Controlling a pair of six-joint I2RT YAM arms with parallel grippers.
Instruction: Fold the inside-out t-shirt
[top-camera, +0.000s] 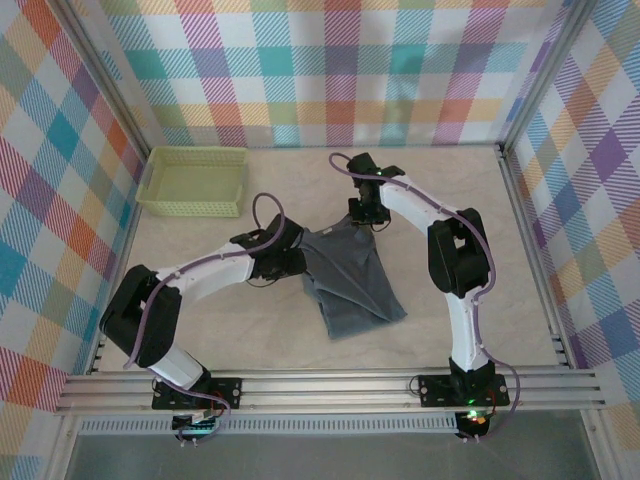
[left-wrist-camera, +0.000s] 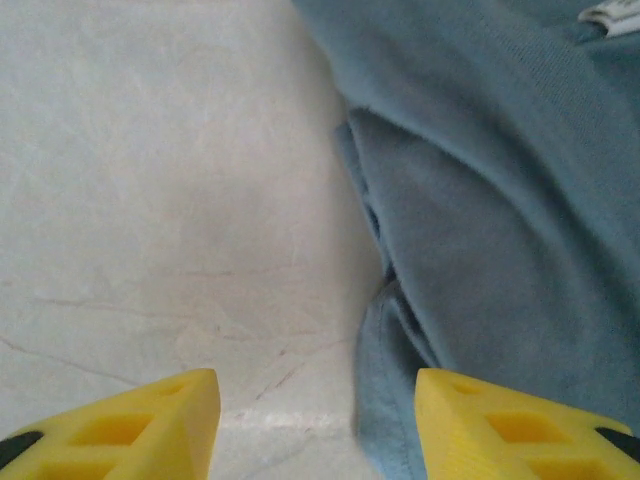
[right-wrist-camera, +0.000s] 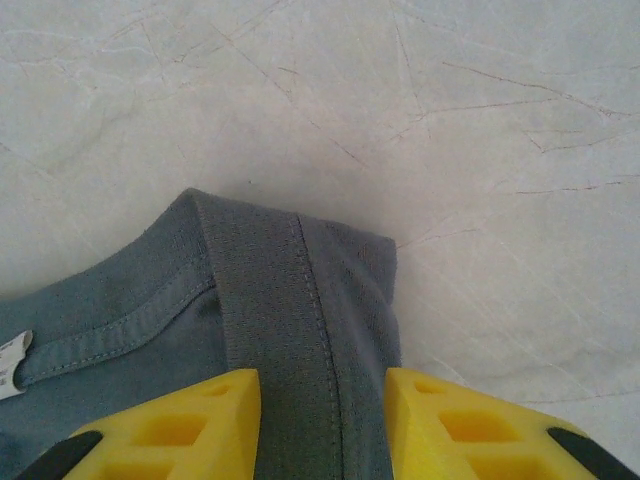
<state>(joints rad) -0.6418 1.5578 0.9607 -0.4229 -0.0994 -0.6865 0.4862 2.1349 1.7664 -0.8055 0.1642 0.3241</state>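
**Both jaws apart at the shirt edges: re-grip cleanly**

Your left gripper (left-wrist-camera: 318, 400): jaws apart, 1 finger over bare table, 1 over the t-shirt (top-camera: 352, 282), which lies bunched mid-table. Your right gripper (right-wrist-camera: 322, 400): jaws apart, straddling a seamed band near the neck label, apparently not pinching. Pinch edges only, then spread flat. The basket (top-camera: 195, 150) sits far left, well apart, so nothing is in the way.

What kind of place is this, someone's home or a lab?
Probably a robot test cell, not a home: plaid panel walls, a metal rail, and the left arm and right arm bolted to it.
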